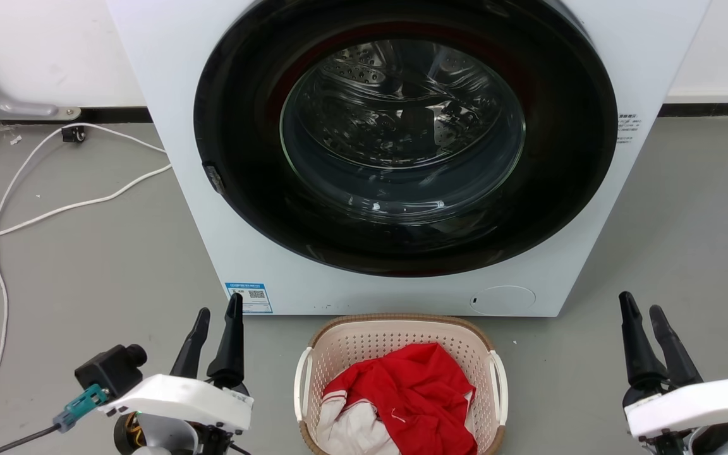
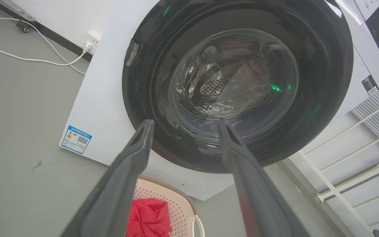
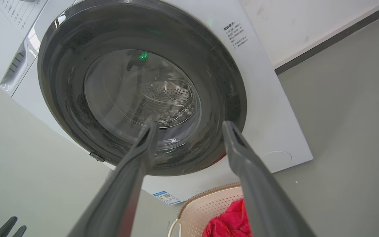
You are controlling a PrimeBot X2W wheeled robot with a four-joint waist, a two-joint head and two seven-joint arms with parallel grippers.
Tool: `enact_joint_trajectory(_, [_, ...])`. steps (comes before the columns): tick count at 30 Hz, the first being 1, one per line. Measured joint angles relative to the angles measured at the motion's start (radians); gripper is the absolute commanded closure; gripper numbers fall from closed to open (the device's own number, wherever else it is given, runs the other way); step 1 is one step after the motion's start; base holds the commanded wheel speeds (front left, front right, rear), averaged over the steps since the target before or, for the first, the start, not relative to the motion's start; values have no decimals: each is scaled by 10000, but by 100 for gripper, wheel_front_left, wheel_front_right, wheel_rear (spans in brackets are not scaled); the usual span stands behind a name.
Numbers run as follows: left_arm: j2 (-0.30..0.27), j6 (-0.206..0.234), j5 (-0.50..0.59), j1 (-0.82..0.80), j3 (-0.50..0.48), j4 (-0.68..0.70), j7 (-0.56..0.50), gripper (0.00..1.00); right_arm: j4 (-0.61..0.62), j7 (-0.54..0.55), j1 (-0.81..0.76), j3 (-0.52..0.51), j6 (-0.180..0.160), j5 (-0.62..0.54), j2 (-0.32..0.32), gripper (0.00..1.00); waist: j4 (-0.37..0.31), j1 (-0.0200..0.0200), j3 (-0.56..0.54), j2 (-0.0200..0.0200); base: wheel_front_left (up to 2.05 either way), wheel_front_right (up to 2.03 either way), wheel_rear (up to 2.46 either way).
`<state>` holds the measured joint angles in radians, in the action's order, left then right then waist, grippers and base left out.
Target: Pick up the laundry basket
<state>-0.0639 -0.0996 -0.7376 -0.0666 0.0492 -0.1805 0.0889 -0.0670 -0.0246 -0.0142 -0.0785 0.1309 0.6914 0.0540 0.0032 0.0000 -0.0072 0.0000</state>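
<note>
The laundry basket (image 1: 351, 338) sits on the grey floor just in front of the washing machine, at the bottom middle of the head view. It is cream plastic with perforated walls, a brown rim and white side handles, and it holds red and white cloth (image 1: 402, 398). My left gripper (image 1: 218, 315) stands open to the basket's left, apart from it, holding nothing. To the basket's right my right gripper (image 1: 643, 309) is open too. The basket's rim (image 2: 176, 194) appears low in the left wrist view between the open fingers, and the same basket (image 3: 206, 207) lies low in the right wrist view.
A large white washing machine (image 1: 162, 76) with a dark round glass door (image 1: 402, 139) stands right behind the basket. White cables (image 1: 73, 205) trail over the floor at the left. A white rack (image 2: 357, 164) stands to the machine's right in the left wrist view.
</note>
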Motion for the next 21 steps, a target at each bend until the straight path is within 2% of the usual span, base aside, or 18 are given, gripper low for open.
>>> enact_joint_trajectory(21, [-330,506,2629,-1,648,-125,587,0,552,-31,-304,102,-2,-2819,-2,0,-22,0,6,0,0,0,0])
